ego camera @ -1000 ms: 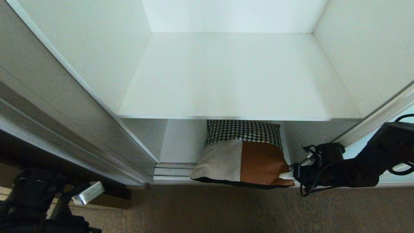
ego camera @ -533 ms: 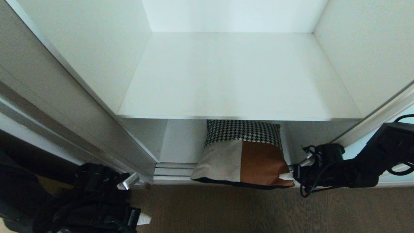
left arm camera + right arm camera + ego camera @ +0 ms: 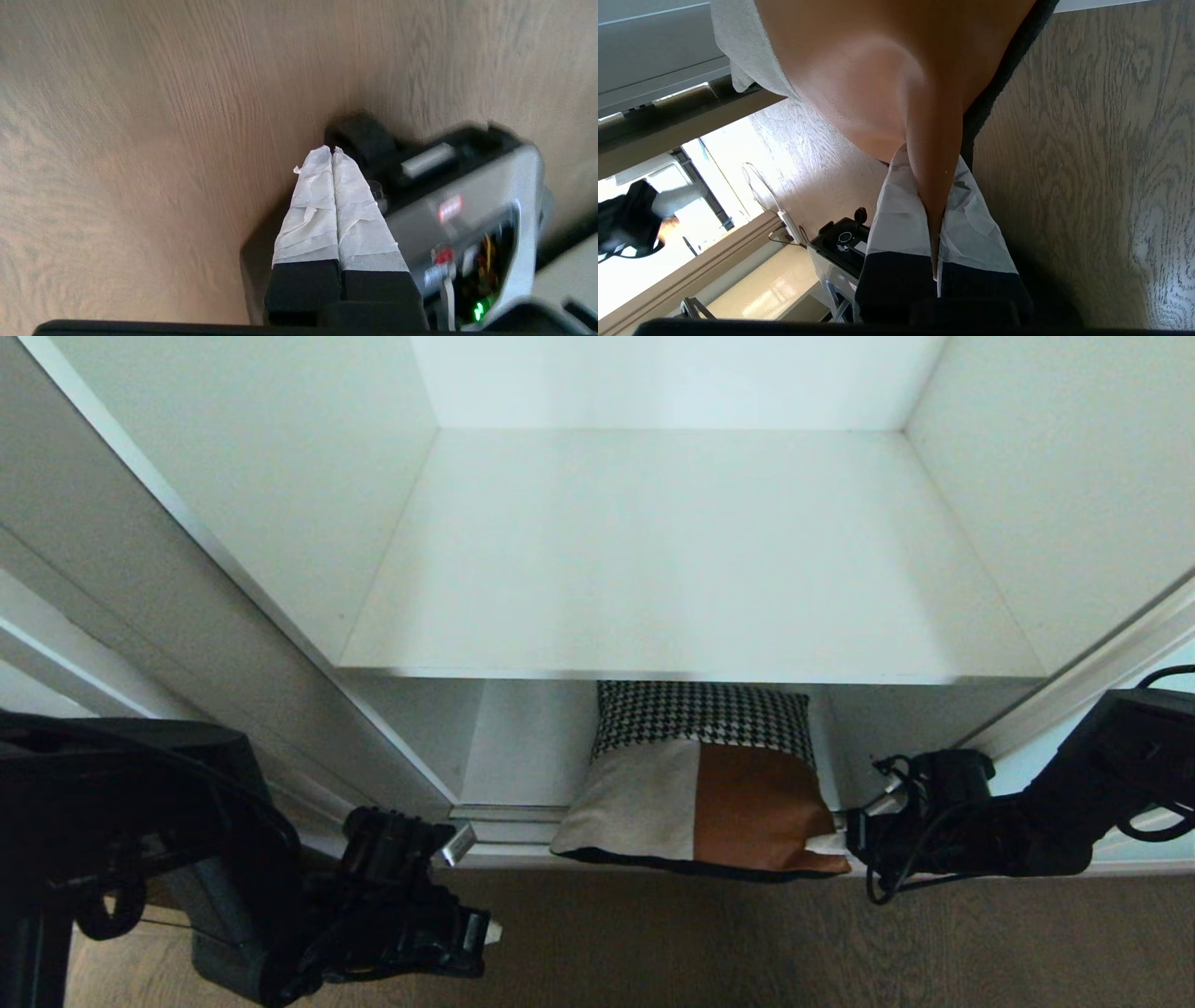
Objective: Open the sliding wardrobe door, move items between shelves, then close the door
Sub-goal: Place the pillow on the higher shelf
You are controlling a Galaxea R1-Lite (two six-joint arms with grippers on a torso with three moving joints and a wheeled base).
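A cushion [image 3: 695,793] with houndstooth, beige and tan-brown patches lies on the wardrobe's bottom shelf [image 3: 504,855], its front edge hanging over the floor. My right gripper [image 3: 834,840] is shut on the cushion's tan front-right corner; in the right wrist view the tan cloth [image 3: 859,70] is pinched between the taped fingers of that gripper [image 3: 931,163]. The white shelf above [image 3: 672,551] is bare. My left gripper [image 3: 487,931] hangs low over the floor, left of the cushion, shut and empty [image 3: 331,150]. A pale aqua strip of the sliding wardrobe door [image 3: 1184,658] shows at the right edge.
Wood floor [image 3: 709,943] runs in front of the wardrobe. The wardrobe's left side wall and grey framing [image 3: 187,644] stand beside the left arm. My own grey base [image 3: 467,210] is under the left gripper. A person in dark clothes [image 3: 630,224] is far off.
The left arm has swung from the bottom-left corner rightwards to the front of the wardrobe's left post, still shut. The right gripper and cushion have not moved.
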